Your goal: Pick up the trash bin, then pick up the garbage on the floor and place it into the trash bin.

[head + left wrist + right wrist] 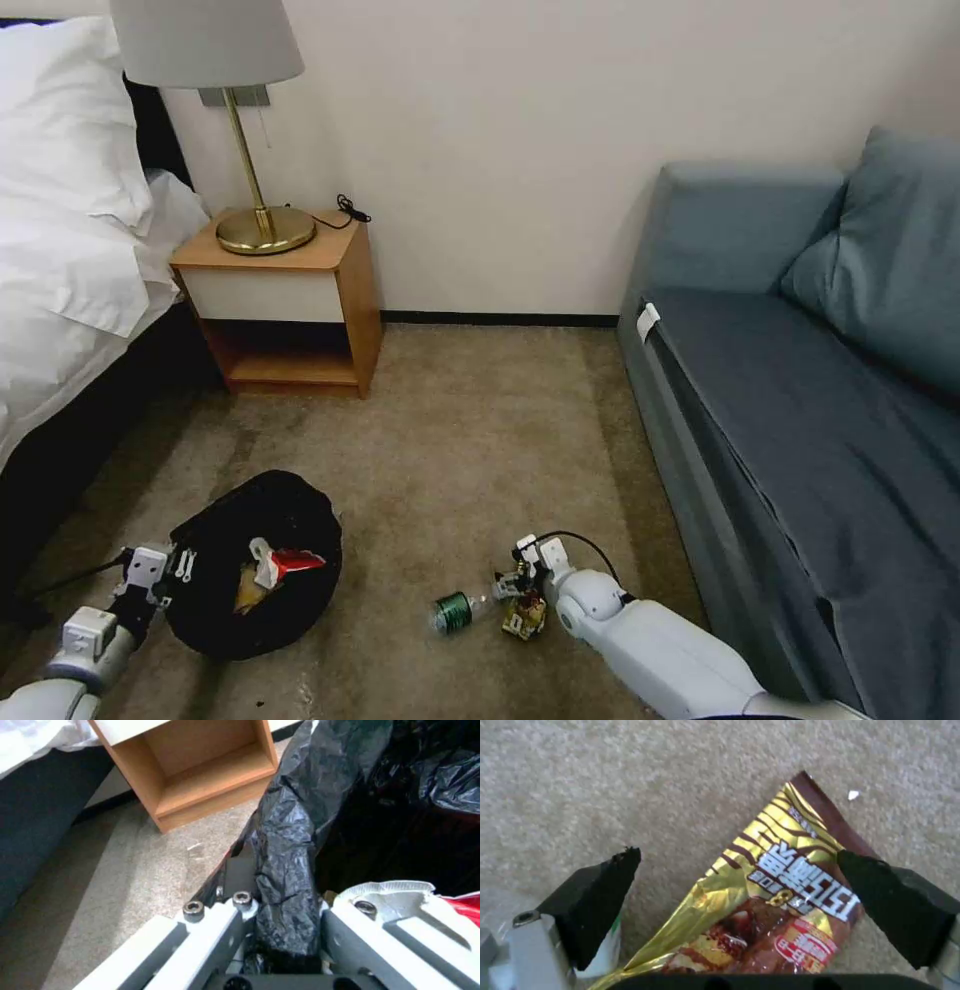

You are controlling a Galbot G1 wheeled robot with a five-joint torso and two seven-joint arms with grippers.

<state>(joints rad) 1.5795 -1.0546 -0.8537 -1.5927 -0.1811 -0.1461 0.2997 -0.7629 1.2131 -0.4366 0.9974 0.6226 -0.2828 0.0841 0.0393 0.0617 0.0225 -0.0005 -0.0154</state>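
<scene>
snack packet [775, 896] with white East Asian lettering, not legible

The trash bin [255, 565] is lined with crinkly black plastic and tilted above the carpet, its mouth showing a red-and-white wrapper [283, 563] and a brownish scrap inside. A clear bottle with a green label [455, 611] lies on its side on the floor. Just beside it lies a brown-gold snack packet [775, 896], flat and glossy.

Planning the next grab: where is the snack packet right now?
In the head view the snack packet lies on the carpet right of centre, beside the bottle, between the open fingers of the right gripper.
</scene>
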